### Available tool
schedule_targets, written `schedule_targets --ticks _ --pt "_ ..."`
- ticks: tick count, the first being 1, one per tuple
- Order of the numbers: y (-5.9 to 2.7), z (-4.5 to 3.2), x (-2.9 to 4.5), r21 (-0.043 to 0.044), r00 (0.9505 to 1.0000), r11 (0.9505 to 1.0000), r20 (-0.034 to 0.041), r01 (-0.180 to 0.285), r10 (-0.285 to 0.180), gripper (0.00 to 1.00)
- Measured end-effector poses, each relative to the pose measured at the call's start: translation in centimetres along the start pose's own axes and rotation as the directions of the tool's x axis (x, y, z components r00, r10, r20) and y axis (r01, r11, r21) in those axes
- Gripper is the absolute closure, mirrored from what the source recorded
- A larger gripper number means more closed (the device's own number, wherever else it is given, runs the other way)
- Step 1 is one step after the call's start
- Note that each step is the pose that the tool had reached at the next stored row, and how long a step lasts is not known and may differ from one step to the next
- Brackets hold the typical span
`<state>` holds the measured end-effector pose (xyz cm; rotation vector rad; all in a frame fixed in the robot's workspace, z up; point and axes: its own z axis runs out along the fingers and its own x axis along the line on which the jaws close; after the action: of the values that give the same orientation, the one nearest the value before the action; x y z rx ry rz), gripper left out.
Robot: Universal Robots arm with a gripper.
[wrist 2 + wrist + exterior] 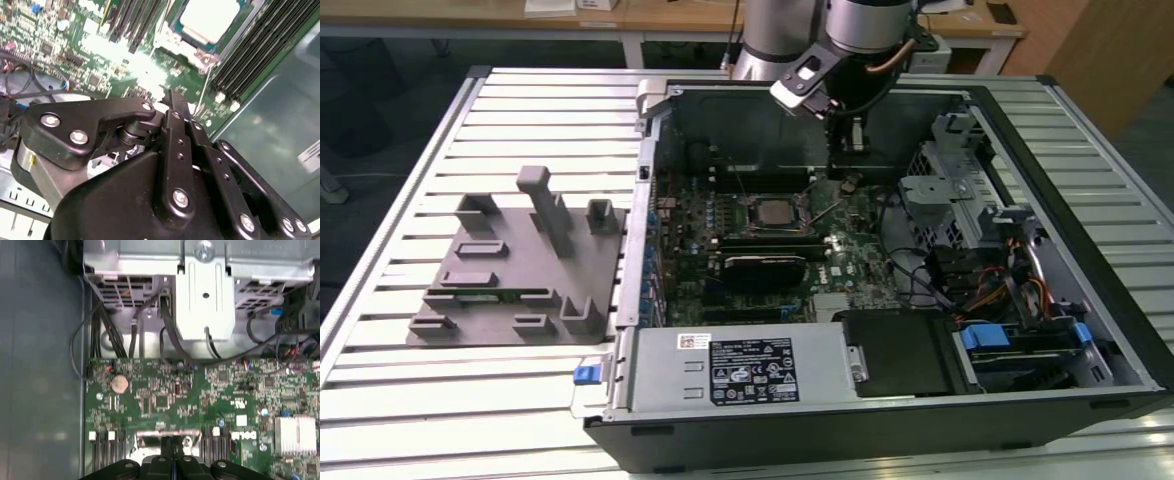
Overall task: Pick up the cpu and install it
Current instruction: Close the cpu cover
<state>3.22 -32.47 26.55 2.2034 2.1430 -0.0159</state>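
The cpu (778, 211), a small square chip with a pale silver lid, lies flat in its socket on the green motherboard (847, 262) inside the open computer case. In the second wrist view the cpu (207, 20) sits within the socket's metal frame. My gripper (845, 172) hangs over the board just to the exterior view's right of the socket, a little above it. Its black fingers (176, 102) are pressed together with nothing between them. In the first wrist view the gripper (172, 447) is close over the bright metal socket bracket (150, 436).
A grey moulded tray (507, 270) lies on the slatted table at the exterior view's left of the case. A power supply (734, 365) fills the near end, a metal drive cage (961, 190) and cables (947, 280) the right side. Black memory slots (250, 55) flank the socket.
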Motion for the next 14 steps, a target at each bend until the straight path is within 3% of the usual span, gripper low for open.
schedule_targets --ticks 6,14 --pt "1.35 0.06 0.05 -0.0001 1.0 1.0 -0.0001 0.0 0.0 0.89" --pt "1.61 0.17 0.06 0.0 1.0 1.0 0.0009 0.0 0.0 0.89"
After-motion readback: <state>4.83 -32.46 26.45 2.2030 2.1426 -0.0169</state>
